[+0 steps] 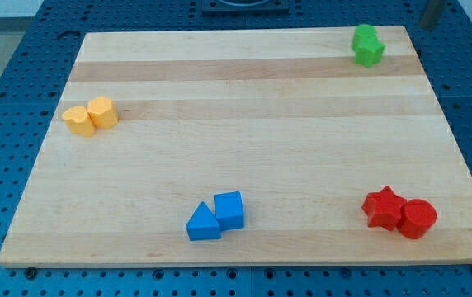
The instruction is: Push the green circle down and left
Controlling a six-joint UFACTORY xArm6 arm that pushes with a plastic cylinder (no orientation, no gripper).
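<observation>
Two green blocks sit pressed together near the board's top right corner. The upper one (365, 35) looks rounded, like the green circle, and the lower one (370, 54) looks like a star; their shapes are hard to separate. My tip (427, 26) shows at the view's top right, beyond the board's top edge. It is up and to the right of the green blocks and apart from them.
Two yellow blocks (91, 116) touch at the board's left. A blue triangle (203, 223) and a blue cube (229, 209) touch at bottom centre. A red star (384, 207) and a red circle (417, 219) touch at bottom right. The wooden board (244, 124) lies on a blue perforated table.
</observation>
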